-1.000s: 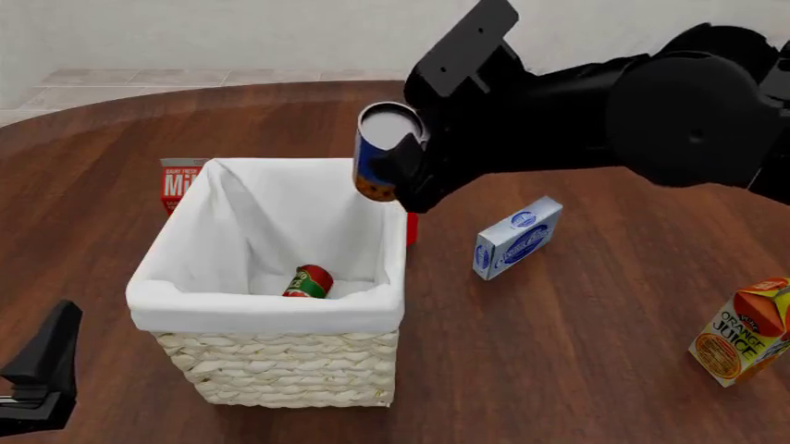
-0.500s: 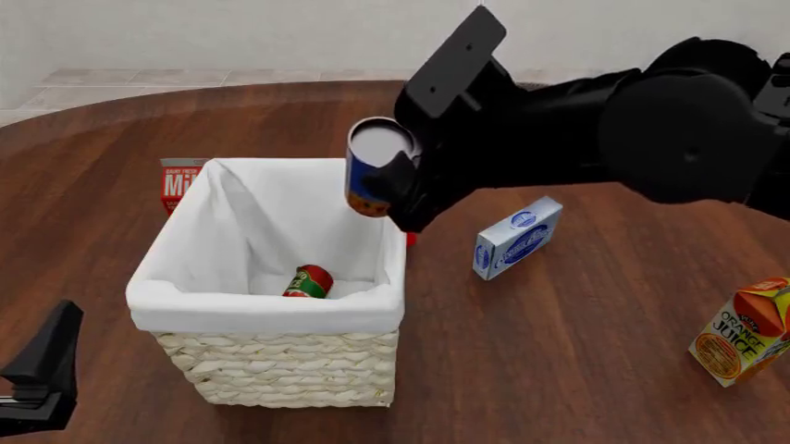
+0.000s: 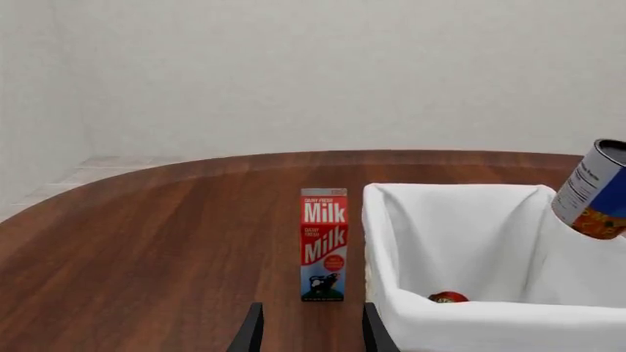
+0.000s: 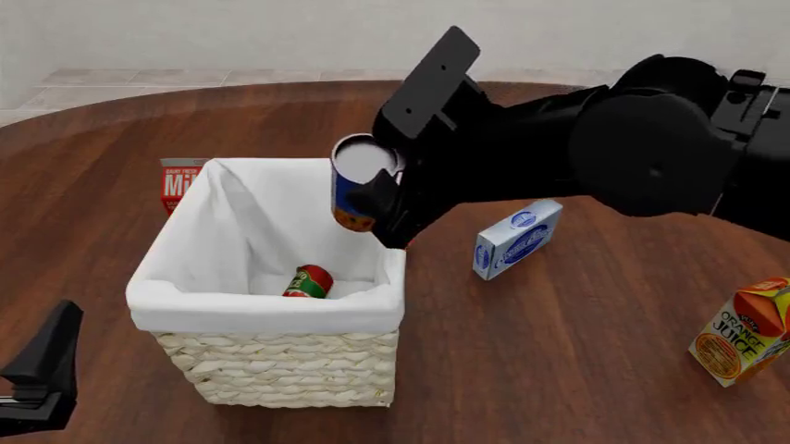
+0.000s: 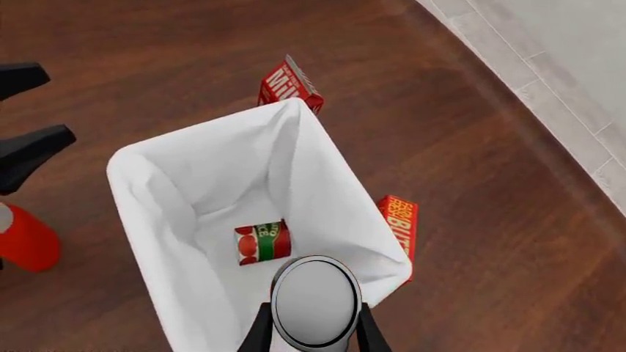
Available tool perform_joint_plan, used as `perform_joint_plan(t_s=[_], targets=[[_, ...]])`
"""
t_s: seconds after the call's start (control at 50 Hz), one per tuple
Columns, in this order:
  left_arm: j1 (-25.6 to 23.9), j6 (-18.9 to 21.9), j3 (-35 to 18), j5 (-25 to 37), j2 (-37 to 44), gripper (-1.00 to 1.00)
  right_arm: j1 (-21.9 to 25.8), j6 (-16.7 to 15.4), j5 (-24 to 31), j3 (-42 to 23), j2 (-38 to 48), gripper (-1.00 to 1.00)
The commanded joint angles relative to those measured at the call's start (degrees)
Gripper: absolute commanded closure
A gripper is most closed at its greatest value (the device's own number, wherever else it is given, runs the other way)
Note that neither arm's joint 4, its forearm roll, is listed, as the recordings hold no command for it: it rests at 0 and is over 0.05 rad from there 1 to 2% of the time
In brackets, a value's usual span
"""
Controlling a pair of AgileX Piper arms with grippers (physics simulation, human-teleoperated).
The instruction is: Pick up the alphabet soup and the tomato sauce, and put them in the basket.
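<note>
The alphabet soup [image 4: 357, 186], a blue can with an orange base and grey top, hangs tilted over the far right corner of the basket [image 4: 265, 311]. My right gripper [image 4: 385, 198] is shut on it. The right wrist view looks straight down on the soup's grey top [image 5: 314, 301], with the basket's white liner [image 5: 146, 158] below. The tomato sauce [image 4: 309, 281] lies on its side on the basket floor, also visible in the right wrist view [image 5: 262, 243]. My left gripper [image 4: 43, 371] rests open and holding nothing at the near left, short of the basket.
A milk carton [image 4: 179, 182] stands behind the basket's far left corner. A red box [image 5: 398, 224] sits against the basket's far right side. A blue-and-white box [image 4: 519, 238] lies to the right, and an orange juice carton [image 4: 745, 331] stands at the right edge.
My right gripper has carried the alphabet soup leftward and lower, from beyond the basket's far right corner to over its rim. The left arm has not moved.
</note>
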Motion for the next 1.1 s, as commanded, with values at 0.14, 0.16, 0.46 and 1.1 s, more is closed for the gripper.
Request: perform_joint_plan(t_s=[0.14, 0.16, 0.46, 1.1], targets=[[0.1, -0.2, 0.0, 0.0, 0.0, -1.00, 1.3, 1.6, -0.7, -1.2, 1.4, 1.00], [0.1, -0.2, 0.0, 0.0, 0.0, -1.00, 1.4, 1.6, -0.7, -1.2, 1.4, 1.00], [0.1, -0.3, 0.0, -0.1, 0.0, -1.00, 1.8, 1.9, -0.9, -1.6, 2.3, 1.00], [0.1, -0.4, 0.0, -0.1, 0.0, -1.00, 3.9, 1.5, -0.9, -3.7, 4.4, 1.00]])
